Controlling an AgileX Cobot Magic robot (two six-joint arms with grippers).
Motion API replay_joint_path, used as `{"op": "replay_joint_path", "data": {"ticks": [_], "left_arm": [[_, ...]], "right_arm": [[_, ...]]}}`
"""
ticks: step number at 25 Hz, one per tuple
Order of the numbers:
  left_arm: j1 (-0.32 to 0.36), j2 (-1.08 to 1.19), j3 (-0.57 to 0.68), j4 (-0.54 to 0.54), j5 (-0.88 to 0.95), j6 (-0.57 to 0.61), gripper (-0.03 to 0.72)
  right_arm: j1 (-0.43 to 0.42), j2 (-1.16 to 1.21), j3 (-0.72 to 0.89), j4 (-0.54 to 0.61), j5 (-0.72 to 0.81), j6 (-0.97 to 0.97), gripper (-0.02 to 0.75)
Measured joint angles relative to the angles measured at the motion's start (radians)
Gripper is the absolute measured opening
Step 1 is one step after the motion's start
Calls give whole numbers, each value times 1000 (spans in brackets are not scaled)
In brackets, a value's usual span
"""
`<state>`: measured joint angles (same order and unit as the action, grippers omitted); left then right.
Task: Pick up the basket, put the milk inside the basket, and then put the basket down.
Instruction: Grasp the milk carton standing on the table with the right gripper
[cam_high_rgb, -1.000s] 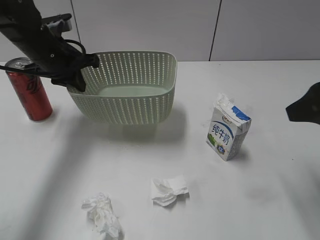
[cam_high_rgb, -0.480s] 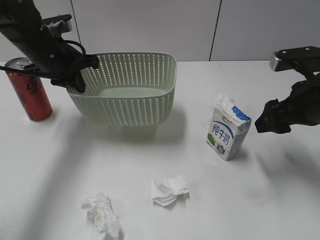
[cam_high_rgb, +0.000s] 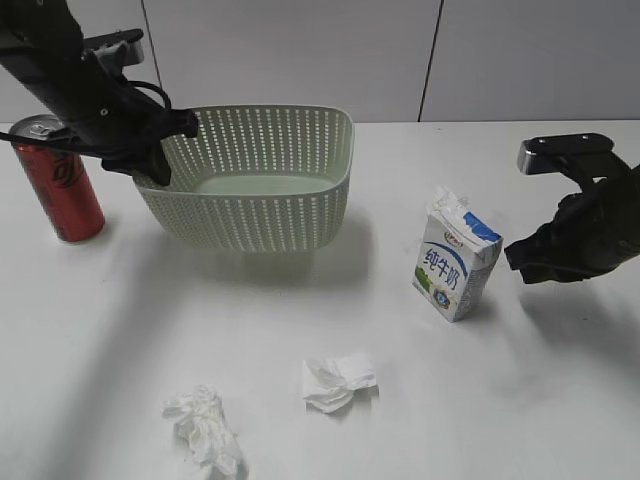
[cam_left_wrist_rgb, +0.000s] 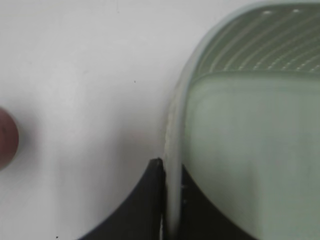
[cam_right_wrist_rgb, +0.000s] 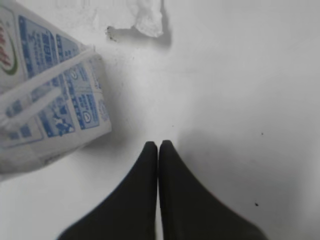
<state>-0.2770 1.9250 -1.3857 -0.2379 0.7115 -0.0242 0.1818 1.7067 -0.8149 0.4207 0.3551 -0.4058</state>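
Left gripper (cam_left_wrist_rgb: 167, 200): clamped on the rim of the basket (cam_high_rgb: 260, 180), one finger inside the wall, one outside; the basket sits flat on the table.
Right gripper (cam_right_wrist_rgb: 158, 150): fingers pressed together, nothing held.
Milk (cam_high_rgb: 456, 255): upright on the table (cam_high_rgb: 520, 400), just left of the right gripper's tips, not touched.
Step in hand: the fingers should be opened before the carton is approached, then closed across its flat sides so it is not tipped.
Change: the right arm has been brought lower and nearer the carton than half a second ago; basket and can (cam_high_rgb: 58, 180) are unmoved.
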Motion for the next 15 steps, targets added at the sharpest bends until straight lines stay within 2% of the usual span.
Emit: {"op": "replay_joint_path", "data": {"ticks": [6, 8, 10, 11, 13, 15], "left_arm": [[0, 0, 0, 0, 1, 0, 3], [0, 0, 0, 0, 1, 0, 3], [0, 0, 0, 0, 1, 0, 3], [0, 0, 0, 0, 1, 0, 3], [0, 0, 0, 0, 1, 0, 3], [0, 0, 0, 0, 1, 0, 3]], "right_arm": [[0, 0, -1, 2, -6, 0, -5], [0, 0, -1, 3, -4, 0, 22], [0, 0, -1, 6, -3, 0, 123], [0, 0, -1, 9, -2, 0, 211], [0, 0, -1, 15, 2, 0, 436], [0, 0, -1, 15, 3, -1, 582]]}}
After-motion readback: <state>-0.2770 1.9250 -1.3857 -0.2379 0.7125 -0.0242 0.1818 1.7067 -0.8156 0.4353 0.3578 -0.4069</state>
